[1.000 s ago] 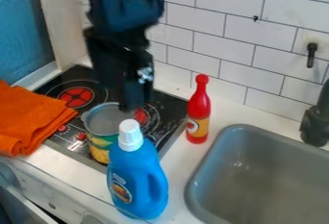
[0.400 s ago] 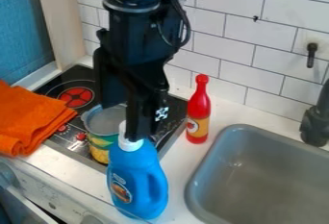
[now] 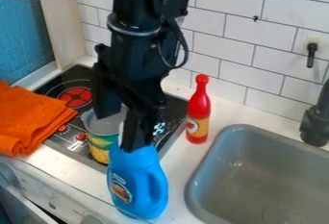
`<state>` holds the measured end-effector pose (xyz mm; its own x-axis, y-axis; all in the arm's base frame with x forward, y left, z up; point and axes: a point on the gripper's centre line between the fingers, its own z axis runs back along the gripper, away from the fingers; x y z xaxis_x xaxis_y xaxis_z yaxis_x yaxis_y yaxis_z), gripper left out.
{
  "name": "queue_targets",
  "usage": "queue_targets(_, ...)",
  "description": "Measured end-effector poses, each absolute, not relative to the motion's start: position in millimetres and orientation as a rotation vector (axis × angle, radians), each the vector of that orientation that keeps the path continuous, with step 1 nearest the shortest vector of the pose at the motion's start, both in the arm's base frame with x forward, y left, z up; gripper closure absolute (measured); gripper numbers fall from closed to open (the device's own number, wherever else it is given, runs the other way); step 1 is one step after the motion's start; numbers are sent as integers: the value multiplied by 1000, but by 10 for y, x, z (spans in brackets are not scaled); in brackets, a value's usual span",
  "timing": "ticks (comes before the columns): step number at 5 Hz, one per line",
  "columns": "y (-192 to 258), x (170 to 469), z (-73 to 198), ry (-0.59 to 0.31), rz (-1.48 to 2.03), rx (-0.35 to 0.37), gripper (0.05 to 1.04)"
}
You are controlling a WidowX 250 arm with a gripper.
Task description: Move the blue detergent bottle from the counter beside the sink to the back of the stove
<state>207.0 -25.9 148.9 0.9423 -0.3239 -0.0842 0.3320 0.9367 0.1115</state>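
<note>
Right over the blue bottle (image 3: 138,182) on the counter (image 3: 176,163), the gripper (image 3: 119,133) hangs with fingers spread, one hiding part of the white cap (image 3: 120,129). Close behind, a pot (image 3: 99,142) crowds the stove's (image 3: 59,87) edge; a red bottle (image 3: 198,107) stands near the sink (image 3: 263,170).

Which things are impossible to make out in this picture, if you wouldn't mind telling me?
All in the camera view:
- Blue bottle: its top is mostly hidden by the claw, so contact between them cannot be told.
- Pot: the claw hides part of its opening.
- Red bottle: print on its label is too small.
- Sink: cut off by the right and bottom edges.
</note>
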Motion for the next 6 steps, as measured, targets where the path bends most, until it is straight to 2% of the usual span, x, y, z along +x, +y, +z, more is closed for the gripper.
queue_targets(1, -314, 2078, 1414, 91, -339, 91, 83)
queue_targets(2, -344, 2081, 1357, 117, -346, 68, 161)
queue_targets(3, -300, 2114, 1326, 110, -315, 64, 423)
queue_targets(4, -283, 2118, 1317, 114, -294, 69, 636)
queue_targets(5, -271, 2104, 1314, 120, -289, 69, 638)
queue_targets(6, -217, 2106, 1541, 78, -253, -2, 638)
